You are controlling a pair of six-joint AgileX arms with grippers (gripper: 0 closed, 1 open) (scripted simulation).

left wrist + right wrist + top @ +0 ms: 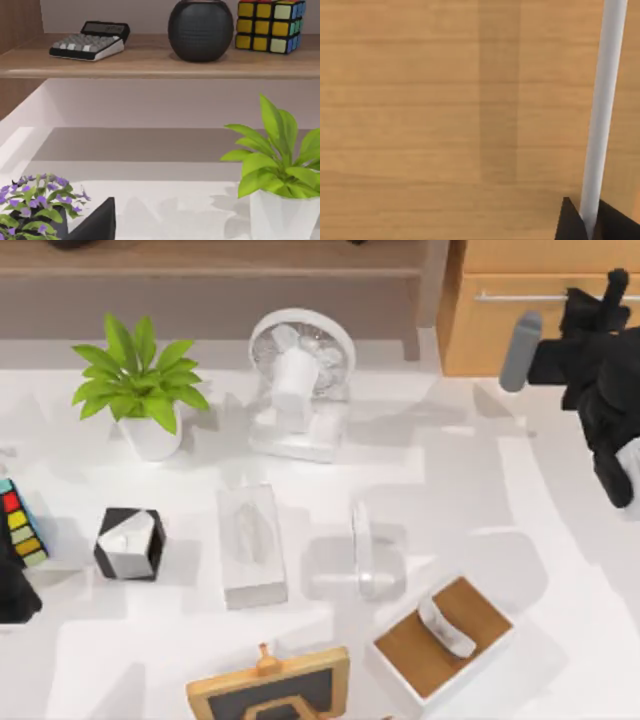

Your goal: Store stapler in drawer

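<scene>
You're early on: right gripper [600, 295] at 1 o'clock pinches the drawer [500, 330] handle [600, 125], drawer still closed, stapler [364, 548] untouched mid-table.

The matte black, blocky right arm [600, 370] of the AgileX pair carries 1 rounded grey cylindrical segment [519, 350]; its black pointed fingertips [568, 220] taper to wedges.

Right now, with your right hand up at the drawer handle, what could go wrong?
The right hand sits near one end of the bar handle, so a pull could slip off. The drawer looks shut, and the stapler lies mid-table, beside the tissue box.
</scene>
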